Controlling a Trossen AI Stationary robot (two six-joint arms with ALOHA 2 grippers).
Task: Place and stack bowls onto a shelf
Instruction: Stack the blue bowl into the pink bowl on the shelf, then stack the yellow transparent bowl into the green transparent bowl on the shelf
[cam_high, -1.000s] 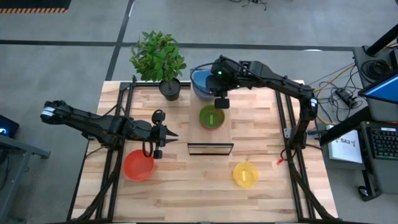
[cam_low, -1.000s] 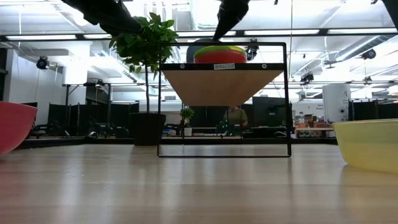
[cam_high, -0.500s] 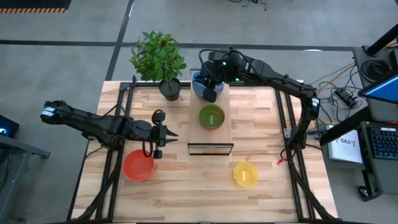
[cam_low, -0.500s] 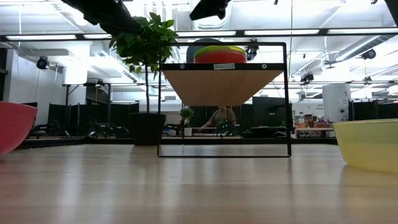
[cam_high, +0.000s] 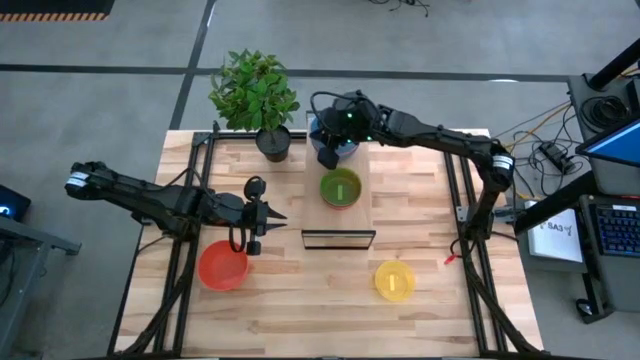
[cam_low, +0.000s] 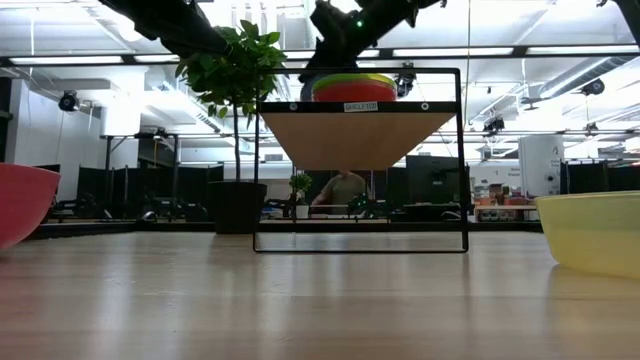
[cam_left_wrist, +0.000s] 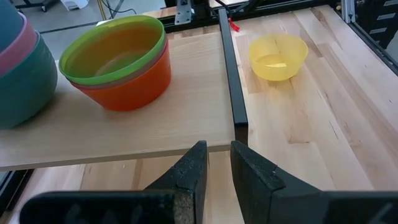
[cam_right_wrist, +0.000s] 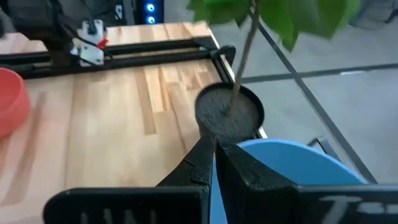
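Right hand (cam_high: 327, 157) is clenched on the blue bowl's (cam_right_wrist: 298, 163) rim at the shelf's (cam_high: 358, 215) far end beside the plant pot (cam_high: 273, 143), green stack (cam_high: 340, 188) just nearer; left hand (cam_high: 265, 216) waits, part-open and empty, by the table's left edge.

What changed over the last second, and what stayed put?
The right gripper moved a little to the left at the far end of the light-wood shelf and shut on the rim of the blue plastic bowl topping the stack there. The left gripper, red bowl, yellow bowl and potted plant stayed as they were.
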